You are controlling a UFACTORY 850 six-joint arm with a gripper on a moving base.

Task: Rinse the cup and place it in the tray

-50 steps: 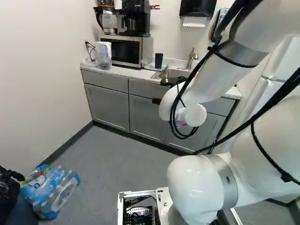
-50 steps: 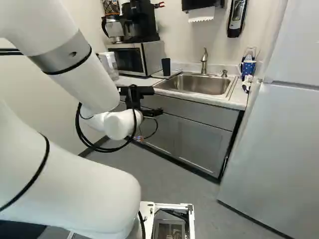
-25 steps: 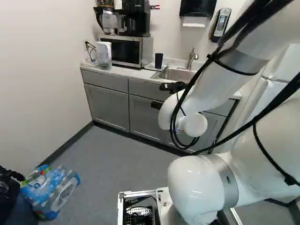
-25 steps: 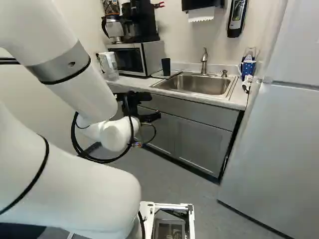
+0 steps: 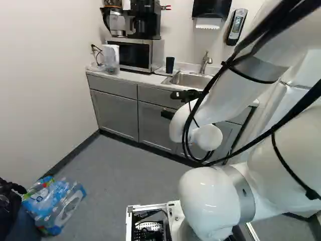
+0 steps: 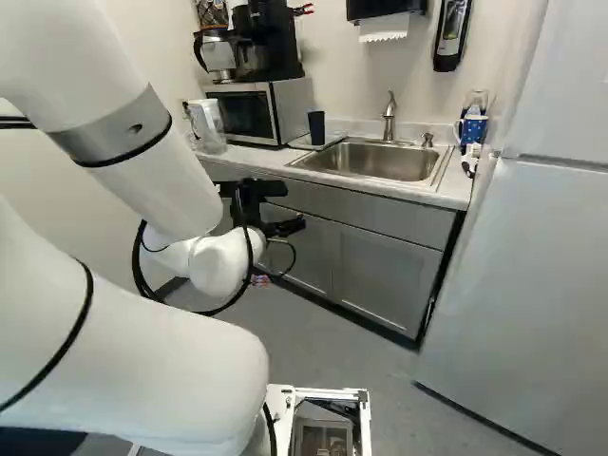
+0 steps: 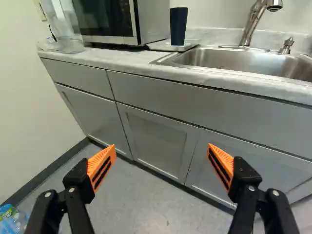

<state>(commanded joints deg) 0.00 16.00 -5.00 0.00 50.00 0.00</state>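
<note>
Black gripper (image 7: 162, 147), in the wrist view, has its orange pads (image 7: 100, 163) spread well apart with nothing between them; beyond, the dark cup (image 7: 178, 25) stands upright on the pale tray (image 7: 158, 46), beside the sink (image 7: 243, 62). It looks smooth and tall, probably light plastic, stiff enough for a gentle squeeze (slick once wet, I'd guess). In the left base view, the cup sits near the microwave (image 5: 134, 54), its wall facing out; mid-height on the sides seems the best hold. In the right base view, its rim looks open, so pads should stay below it.
</note>
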